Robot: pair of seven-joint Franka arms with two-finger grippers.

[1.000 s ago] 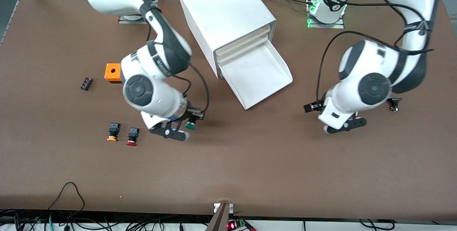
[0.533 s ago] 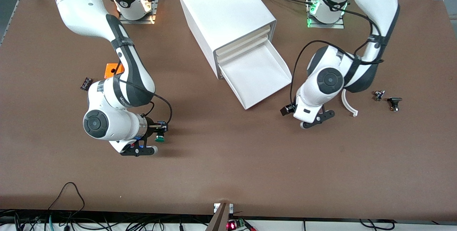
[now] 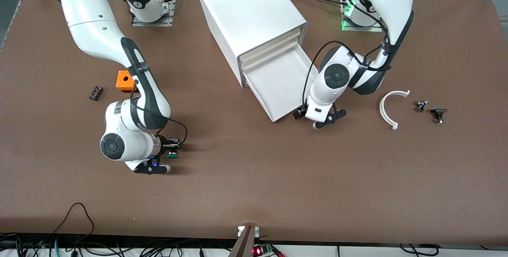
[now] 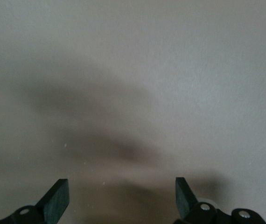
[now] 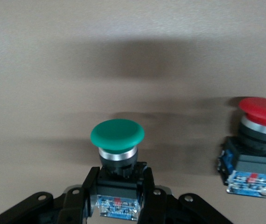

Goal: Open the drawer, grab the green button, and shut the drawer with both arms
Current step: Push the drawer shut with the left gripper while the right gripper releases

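- The right hand [image 3: 171, 150] is clenched on the green button [image 3: 172, 155]. The right wrist view shows both fingers pinching the button's black-and-blue body, with the round cap [image 5: 117, 135] sticking out past the fingertips.
- That hand is low over the table [image 3: 254, 193] toward the right arm's end. I cannot tell whether the button touches the surface. A red-capped button [image 5: 259, 140] stands just beside it but apart.
- In the front view the button's long axis runs roughly twelve to six o'clock, cap toward six.
- The drawer [image 3: 278, 118], the lowest in the white cabinet [image 3: 250, 14], is pulled out, and its tray looks bare.
- The left hand [image 3: 298, 114] is released and holds nothing. It sits just at the drawer's cream front, so the left arm is by far the nearer one for closing.
- From the left hand, the drawer's slide axis points toward about eleven o'clock into the cabinet. A push probably has to follow that slanted line or the tray could jam.
- From six to three o'clock of the drawer front the table is bare. A white curved piece [image 3: 391, 108] lies well apart at three o'clock.
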